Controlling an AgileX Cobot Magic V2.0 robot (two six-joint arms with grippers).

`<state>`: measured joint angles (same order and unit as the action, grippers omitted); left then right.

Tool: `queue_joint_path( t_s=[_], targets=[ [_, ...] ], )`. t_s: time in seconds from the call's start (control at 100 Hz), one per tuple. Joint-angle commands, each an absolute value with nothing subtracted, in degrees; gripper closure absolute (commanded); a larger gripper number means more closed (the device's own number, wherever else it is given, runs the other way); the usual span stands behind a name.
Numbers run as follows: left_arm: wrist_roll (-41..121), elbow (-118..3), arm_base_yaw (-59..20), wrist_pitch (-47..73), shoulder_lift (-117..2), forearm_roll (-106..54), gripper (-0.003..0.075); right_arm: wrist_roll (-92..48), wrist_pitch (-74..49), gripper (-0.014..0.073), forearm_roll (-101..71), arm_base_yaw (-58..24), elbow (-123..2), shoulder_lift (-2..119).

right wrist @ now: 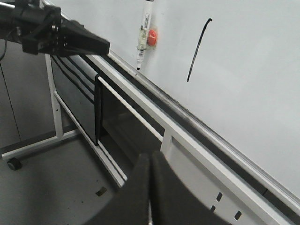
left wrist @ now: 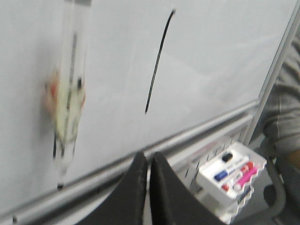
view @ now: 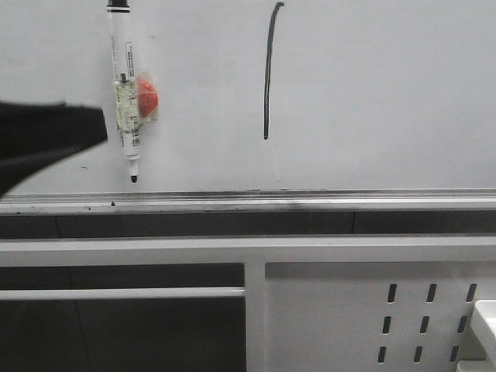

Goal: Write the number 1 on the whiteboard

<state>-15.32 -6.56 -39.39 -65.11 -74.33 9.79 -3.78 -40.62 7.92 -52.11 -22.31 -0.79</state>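
the whiteboard (view: 372, 85) fills the upper part of the front view, with its silver tray rail (view: 310, 203) running along the lower edge. the number 1 (view: 268, 74) stands on the board a little right of centre: a thin black, slightly curved vertical stroke with a small hook at the top.

to the left of the stroke and well apart from it, a white marker (view: 124, 85) hangs upright against the board, black tip down and just above the rail. it is taped to a round red-orange magnet (view: 146, 97) on its right side. the barrel carries a printed label, but the writing is too small to read in any view.

the left gripper (left wrist: 149, 180) has its two dark fingers (left wrist: 133, 197) pressed together with nothing between them; in the front view it appears as a blurred black shape at the left edge, beside the marker and apart from it. the right gripper (right wrist: 150, 180) is likewise closed on nothing, away from the board.

below the rail sits a white perforated metal frame (view: 349, 302). in the left wrist view a white tray (left wrist: 232, 180) holds several markers in black, blue, red and pink, their labels unreadable.
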Motion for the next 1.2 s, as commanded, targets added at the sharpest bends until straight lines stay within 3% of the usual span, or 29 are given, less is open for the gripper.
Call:
queue_joint_path(
  t_s=[0.0,0.23,0.64,0.97,1.19],
  targets=[
    [-15.2,-9.3,-39.4,-68.6,-68.7,10.4,0.0740,-3.7,-36.5,0.0663,8.3,-51.8,-23.6,-1.0],
    [-16.0,-15.0,-39.4,-42.6,-56.3,21.1,0.0740,-3.7,-36.5,0.0663,8.3,-51.8,-23.6,-1.0],
    [-18.2,-14.9,-39.2,-42.2,-48.4,26.6,0.0740,-3.7,-36.5,0.0663,8.3,-51.8,-23.6,-1.0],
    [-7.7,-14.9,-35.7,-43.7,-41.7,20.4,0.0740,-3.7,-36.5,0.0663,8.3,-51.8,-23.6,-1.0],
    [-18.0,-14.4,-24.6,-27.5,-27.2,23.7,0.0740,-3.7,-36.5,0.0663,8.3,-51.8,-23.6,-1.0]
  ],
)
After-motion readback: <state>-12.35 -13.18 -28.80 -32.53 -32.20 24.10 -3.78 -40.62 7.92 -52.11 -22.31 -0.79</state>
